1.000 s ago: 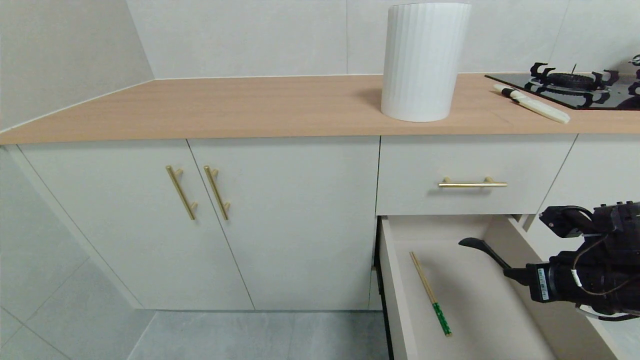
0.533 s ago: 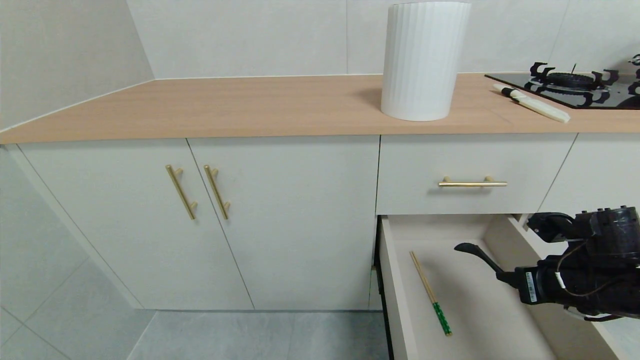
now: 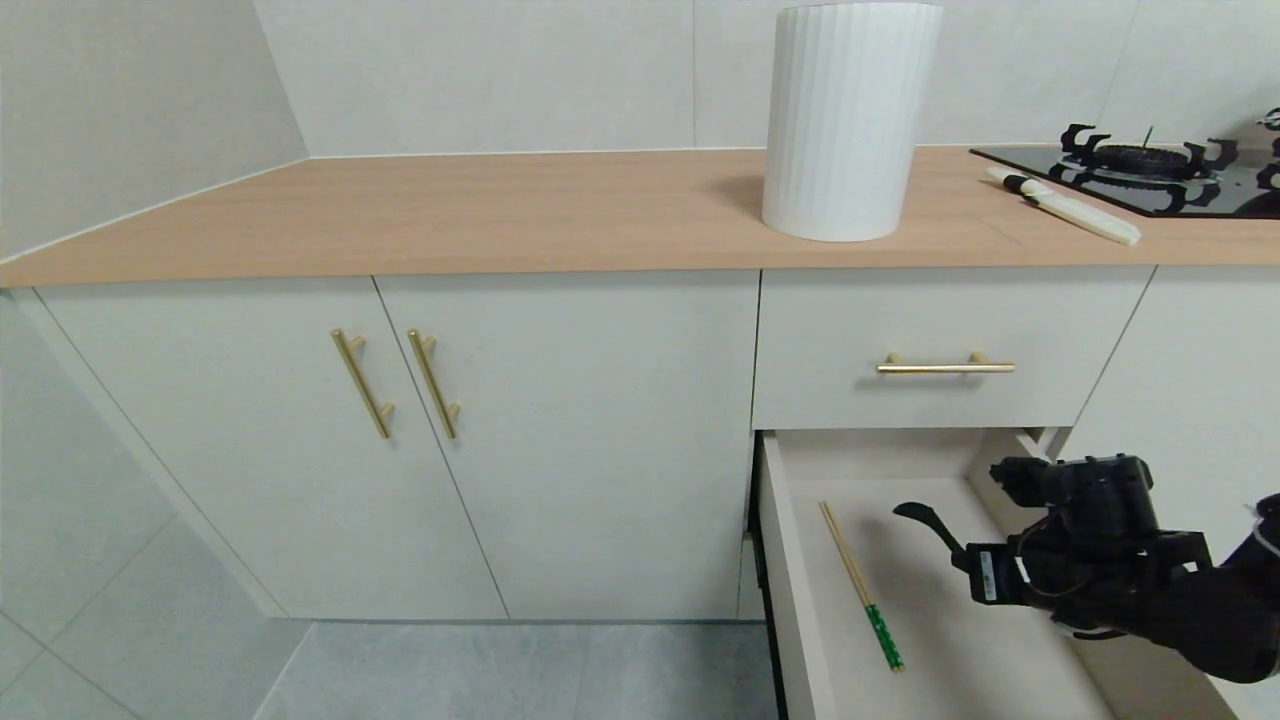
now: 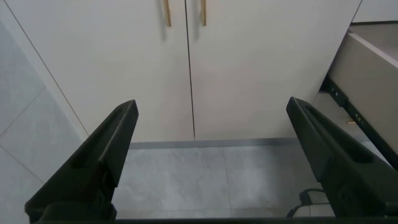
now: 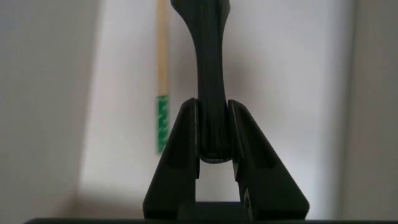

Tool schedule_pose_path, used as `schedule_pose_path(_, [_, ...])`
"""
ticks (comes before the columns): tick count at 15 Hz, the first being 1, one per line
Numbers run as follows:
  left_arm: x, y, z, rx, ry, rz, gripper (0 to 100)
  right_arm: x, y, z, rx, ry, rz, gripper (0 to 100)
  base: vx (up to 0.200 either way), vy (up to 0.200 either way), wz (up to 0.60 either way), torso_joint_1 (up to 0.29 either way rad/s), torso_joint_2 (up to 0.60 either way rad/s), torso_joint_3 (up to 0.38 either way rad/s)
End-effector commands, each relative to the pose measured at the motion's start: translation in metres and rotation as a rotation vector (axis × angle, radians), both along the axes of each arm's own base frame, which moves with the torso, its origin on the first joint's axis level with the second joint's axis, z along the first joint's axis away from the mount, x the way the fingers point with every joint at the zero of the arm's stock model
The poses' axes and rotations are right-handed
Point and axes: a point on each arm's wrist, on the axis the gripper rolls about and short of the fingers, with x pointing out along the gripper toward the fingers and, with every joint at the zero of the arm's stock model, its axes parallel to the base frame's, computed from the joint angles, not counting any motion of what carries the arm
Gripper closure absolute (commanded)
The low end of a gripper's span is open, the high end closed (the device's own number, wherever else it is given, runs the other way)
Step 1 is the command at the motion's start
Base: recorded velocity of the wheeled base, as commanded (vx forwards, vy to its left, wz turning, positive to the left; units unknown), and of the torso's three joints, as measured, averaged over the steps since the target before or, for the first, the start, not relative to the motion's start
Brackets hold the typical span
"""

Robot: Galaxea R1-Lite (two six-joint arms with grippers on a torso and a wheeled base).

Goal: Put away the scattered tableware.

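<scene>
Drawer point(image 3: 790, 590) pulled out, chopsticks point(image 3: 860, 588) inside | right hand point(image 3: 968, 557) clamped on spoon point(image 3: 925, 519) above it | left hand point(image 4: 211, 111) apart | canister point(image 3: 845, 120) on counter point(image 3: 450, 210)

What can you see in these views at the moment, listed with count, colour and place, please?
countertop: one, wood-toned, over the cabinets
canister: one, white, ribbed, upright on the countertop
knife: one, cream, on the countertop beside the stove
stove: one, black, far right of the countertop
cabinet doors: two, pale, shut, gold handles
upper drawer: one, pale, shut, gold handle
open drawer: one, pale, pulled out below it
chopsticks: one pair, wood with green ends, lying in the open drawer
spoon: one, black, over the open drawer
right gripper: fingers shut on the spoon's handle
left gripper: fingers open, above the floor before the cabinet doors
</scene>
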Motion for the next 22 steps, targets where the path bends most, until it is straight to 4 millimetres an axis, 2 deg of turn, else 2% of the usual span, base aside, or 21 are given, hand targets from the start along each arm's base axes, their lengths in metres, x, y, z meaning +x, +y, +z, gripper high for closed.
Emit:
schedule_pose_path(1, [0.0,0.0,0.0,0.0,0.0,0.0,0,0.008,-0.001,-0.043,-0.024,0.088,-0.027,100,0.0,0.0,0.0,0.0,0.0,0.0])
schedule_pose_path(7, [0.0,0.0,0.0,0.0,0.0,0.001,0,0.019,-0.004,-0.08,-0.058,0.095,-0.066,100,0.0,0.0,0.0,0.0,0.0,0.0])
schedule_pose_path(9, [0.0,0.0,0.0,0.0,0.0,0.001,0,0.021,-0.004,-0.085,-0.061,0.091,-0.071,100,0.0,0.0,0.0,0.0,0.0,0.0])
schedule_pose_path(21, [0.0,0.0,0.0,0.0,0.0,0.001,0,0.027,-0.006,-0.088,-0.07,0.081,-0.088,100,0.0,0.0,0.0,0.0,0.0,0.0])
schedule_pose_path(22, [0.0,0.0,0.0,0.0,0.0,0.001,0,0.027,-0.006,-0.088,-0.07,0.081,-0.088,0,0.0,0.0,0.0,0.0,0.0,0.0])
